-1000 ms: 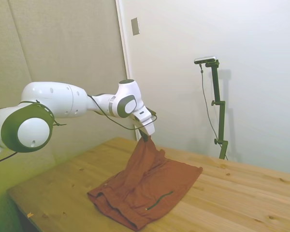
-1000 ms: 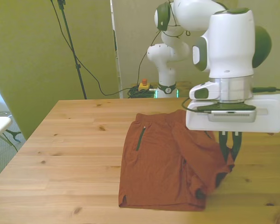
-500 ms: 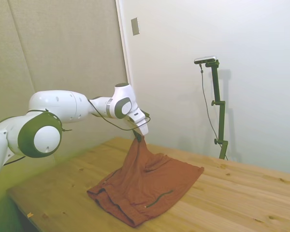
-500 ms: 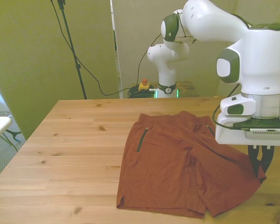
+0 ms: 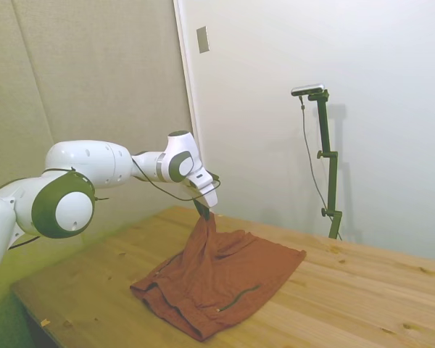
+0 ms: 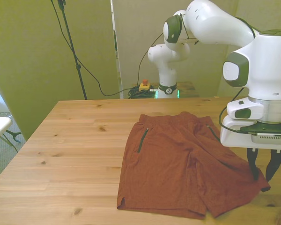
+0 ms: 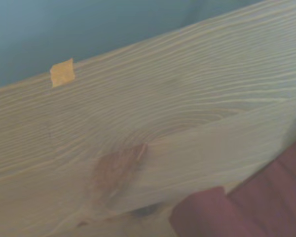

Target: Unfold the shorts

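A: Gripper point(image 6: 262, 170) first. In the front view we see two dark fingers point(image 6: 273, 166) hanging below the white hand with a clear gap between them, so we log the jaws as parted. Agreed?

B: Agreed on the gap. The rust-brown cloth reaches up to the fingertips: a corner of the shorts point(image 6: 178, 164) sits right at them, slightly raised off the table point(image 6: 70, 140). We cannot tell whether that corner is pinched or only touching one finger.

A: The side view shows the same spot as a peak of fabric rising to the gripper point(image 5: 205, 212), with the rest of the shorts point(image 5: 217, 279) sloping down and away onto the wood.

B: Away from the gripper, the shorts lie mostly flat and spread, both legs visible, waistband on the far side from the camera in the front view. A dark pocket line point(image 6: 142, 139) marks the half farthest from the gripper.

A: Wrist view: blurred wood grain with a knot, a small yellow tag point(image 7: 62, 72) near the table edge, and a fold of shorts point(image 7: 246, 207) at one corner.

B: Logged. Table point(image 7: 163, 123) fills most of that frame.
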Tool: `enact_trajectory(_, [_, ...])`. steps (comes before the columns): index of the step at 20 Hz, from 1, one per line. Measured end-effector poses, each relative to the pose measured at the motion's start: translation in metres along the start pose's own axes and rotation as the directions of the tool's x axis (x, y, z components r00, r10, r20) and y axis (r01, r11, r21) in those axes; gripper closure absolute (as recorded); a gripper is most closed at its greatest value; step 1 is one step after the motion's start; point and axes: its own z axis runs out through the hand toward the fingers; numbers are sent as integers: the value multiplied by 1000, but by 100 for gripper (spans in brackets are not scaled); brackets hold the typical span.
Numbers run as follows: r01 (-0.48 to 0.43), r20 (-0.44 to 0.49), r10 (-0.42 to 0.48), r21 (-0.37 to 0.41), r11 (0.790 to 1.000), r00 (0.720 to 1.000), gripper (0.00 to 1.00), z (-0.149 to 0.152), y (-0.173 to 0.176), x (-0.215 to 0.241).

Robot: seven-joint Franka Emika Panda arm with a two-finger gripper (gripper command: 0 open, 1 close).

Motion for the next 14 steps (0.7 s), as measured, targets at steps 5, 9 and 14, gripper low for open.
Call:
enact_trajectory(5, [5, -4, -5, 41, 999, 1000, 0, -29, 2, 7])
enact_trajectory(9, [5, -12, -5, 13, 1000, 1000, 0, -47, 22, 6])
enact_trajectory(14, [-28, -27, 26, -85, 996, 999, 0, -39, 81, 25])
